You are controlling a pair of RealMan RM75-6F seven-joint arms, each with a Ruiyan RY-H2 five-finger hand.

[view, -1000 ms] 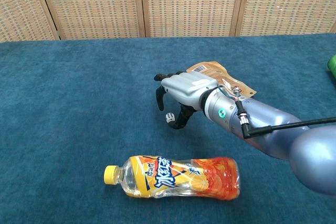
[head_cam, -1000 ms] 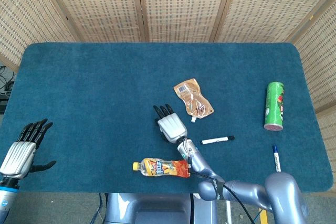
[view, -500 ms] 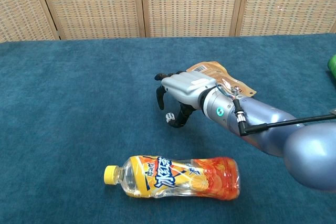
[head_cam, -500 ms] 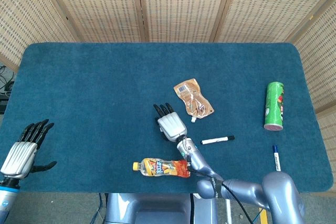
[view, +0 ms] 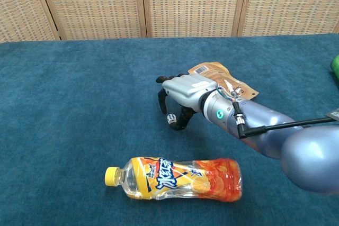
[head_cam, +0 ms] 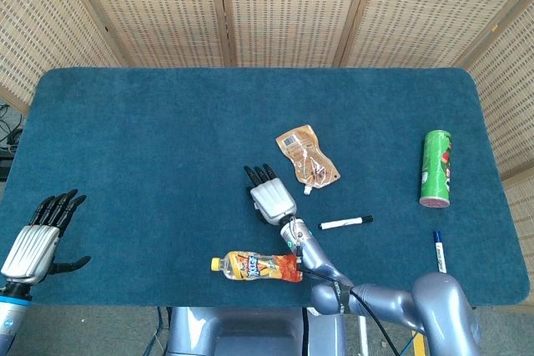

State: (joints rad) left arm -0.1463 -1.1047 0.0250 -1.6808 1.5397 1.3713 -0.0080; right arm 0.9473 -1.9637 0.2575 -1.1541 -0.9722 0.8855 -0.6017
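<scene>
White die (view: 171, 118) sits on the blue bench (head_cam: 150, 139), under the right hand (view: 185, 91); fingers (view: 161, 100) curled down around it, thumb touching, grip unclear. It's a cube, no long axis. Orange bottle (view: 177, 178) lies near, cap left. Brown pouch (head_cam: 307, 157) just behind. Left hand (head_cam: 37, 239) spread, holding nothing.

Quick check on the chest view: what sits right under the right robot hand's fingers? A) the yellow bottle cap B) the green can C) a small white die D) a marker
C: in the chest view a small white die lies on the blue cloth between the curled fingertips of the right robot hand; whether they touch it I cannot tell. The drink bottle lies apart, nearer the camera.
</scene>
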